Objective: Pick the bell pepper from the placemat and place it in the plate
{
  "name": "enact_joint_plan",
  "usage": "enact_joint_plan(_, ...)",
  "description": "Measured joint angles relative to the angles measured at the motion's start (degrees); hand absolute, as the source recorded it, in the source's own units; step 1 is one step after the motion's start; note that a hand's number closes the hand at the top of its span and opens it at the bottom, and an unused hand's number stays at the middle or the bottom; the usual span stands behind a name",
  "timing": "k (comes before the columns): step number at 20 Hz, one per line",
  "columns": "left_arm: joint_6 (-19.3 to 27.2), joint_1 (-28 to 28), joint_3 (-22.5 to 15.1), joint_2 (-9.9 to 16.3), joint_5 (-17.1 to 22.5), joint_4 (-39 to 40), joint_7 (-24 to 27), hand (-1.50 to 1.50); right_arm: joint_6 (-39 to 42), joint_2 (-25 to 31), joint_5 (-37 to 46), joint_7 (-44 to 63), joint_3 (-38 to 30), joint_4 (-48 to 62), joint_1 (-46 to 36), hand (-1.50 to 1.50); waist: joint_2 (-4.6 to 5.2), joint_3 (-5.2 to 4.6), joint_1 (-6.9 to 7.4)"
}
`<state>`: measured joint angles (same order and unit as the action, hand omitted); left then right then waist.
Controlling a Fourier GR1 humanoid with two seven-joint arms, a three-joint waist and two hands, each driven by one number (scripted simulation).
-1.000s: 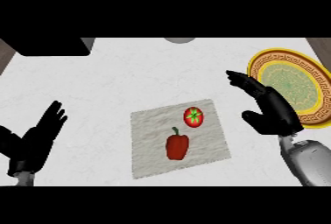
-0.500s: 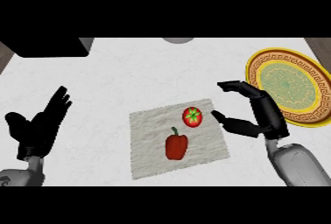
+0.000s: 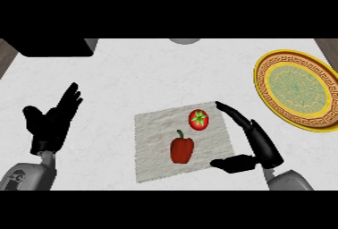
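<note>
On the placemat [image 3: 158,154], the bell pepper [image 3: 182,150] lies beside the spread-fingered right hand [image 3: 254,143].

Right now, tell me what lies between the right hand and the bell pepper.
In the head view, only bare placemat separates the open right hand from the bell pepper; the tomato sits farther up.

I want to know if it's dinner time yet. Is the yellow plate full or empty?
Empty. The plate shows only its green patterned middle; the bell pepper lies on the placemat beside the tomato.
</note>
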<state>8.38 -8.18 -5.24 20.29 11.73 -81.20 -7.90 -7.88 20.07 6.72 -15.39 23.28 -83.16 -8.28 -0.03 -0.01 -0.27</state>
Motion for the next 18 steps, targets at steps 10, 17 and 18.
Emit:
enact_joint_plan(10, -1.08, -0.80, 1.47, -1.38, -1.81, 0.37, -0.80, 0.00, 6.53, 1.29, 8.78, 19.56, 3.82, -11.02, -2.48, -1.50, -0.04, -0.02, 0.25)
enact_joint_plan(17, -2.71, -1.34, 2.99, -1.47, -1.89, 1.18, -0.70, 0.00, 13.07, 0.96, 14.19, 30.46, 6.92, -12.17, -5.59, -1.50, 0.00, -0.01, 0.37)
enact_joint_plan(18, -2.80, -1.36, 3.23, -1.45, -1.93, 0.88, -1.04, 0.00, 13.42, 0.93, 15.52, 30.88, 7.29, -11.80, -5.59, -1.50, -0.01, -0.03, 0.37)
